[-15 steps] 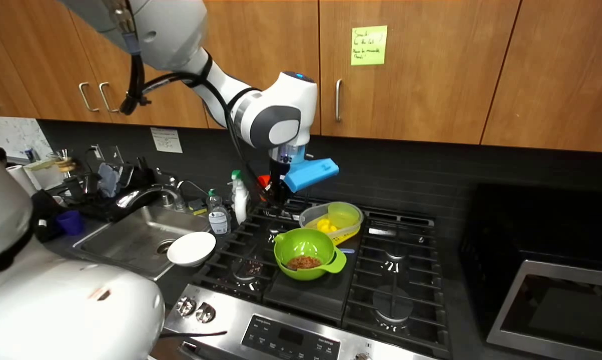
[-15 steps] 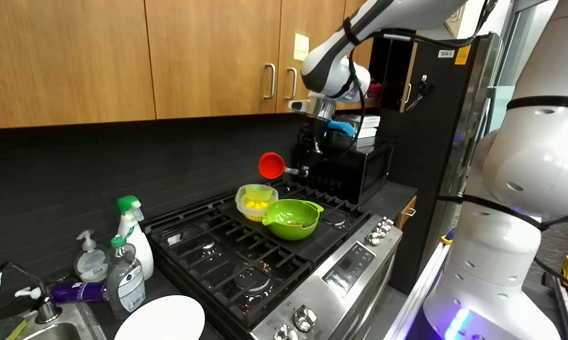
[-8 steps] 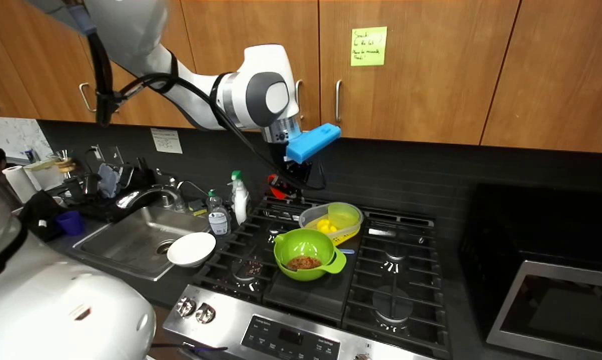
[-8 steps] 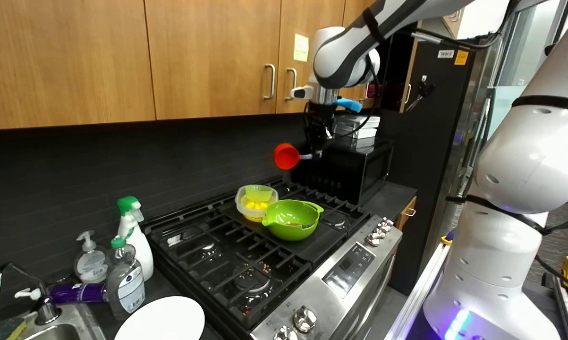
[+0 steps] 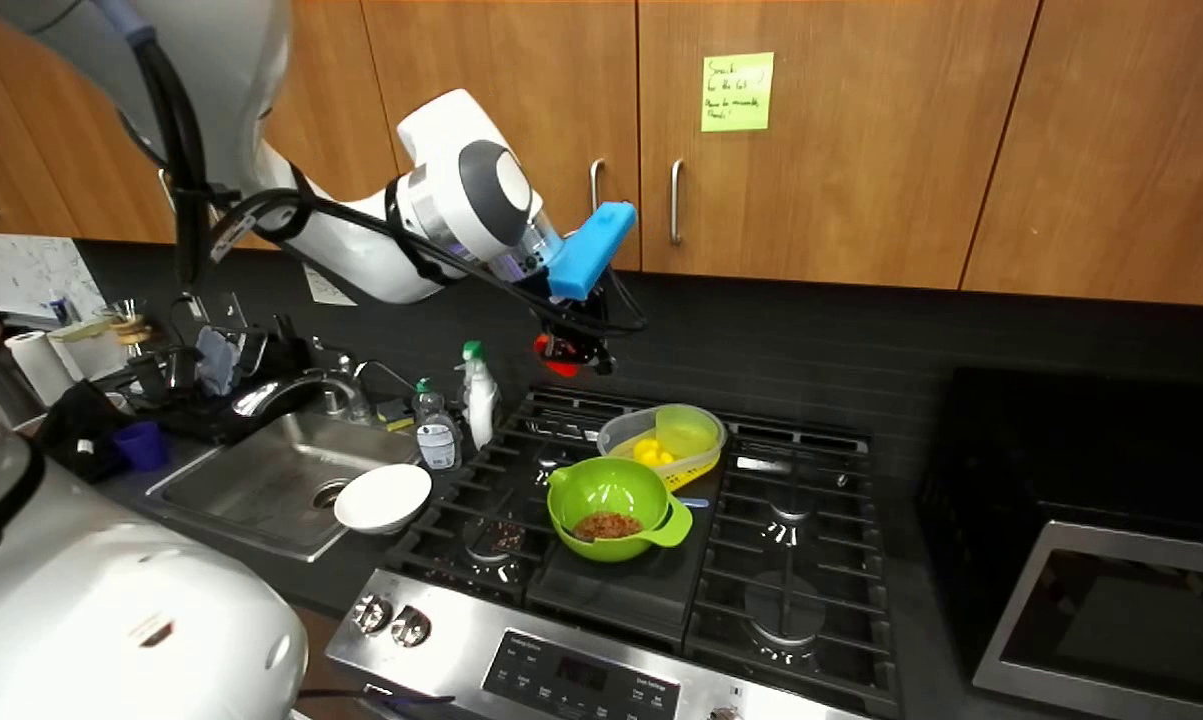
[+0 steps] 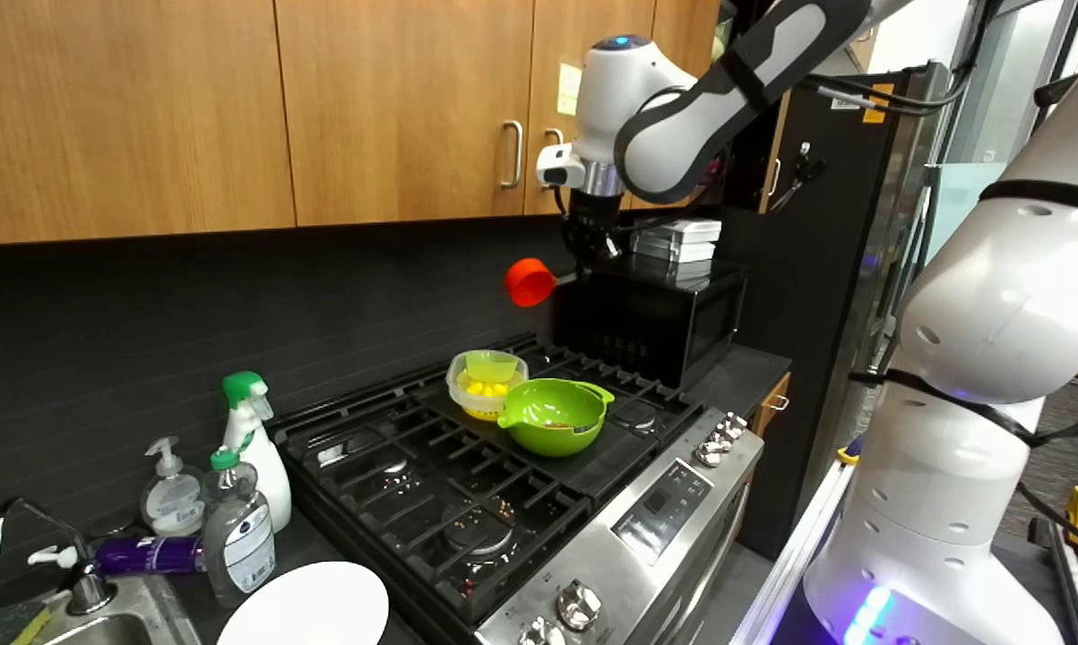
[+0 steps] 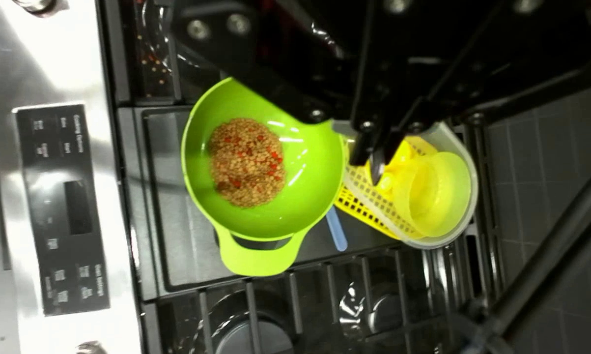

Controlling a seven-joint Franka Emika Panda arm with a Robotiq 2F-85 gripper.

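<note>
Here, fingers (image 7: 361, 153) closed firmly on slim grey handle (image 6: 566, 279) of bright-red, rounded scoop (image 6: 530, 282), aloft above stove (image 5: 611, 590).

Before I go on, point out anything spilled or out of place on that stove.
Loose bits lie scattered on and around one burner, outside the green bowl. That looks like a spill, since similar grains sit inside the bowl.
</note>
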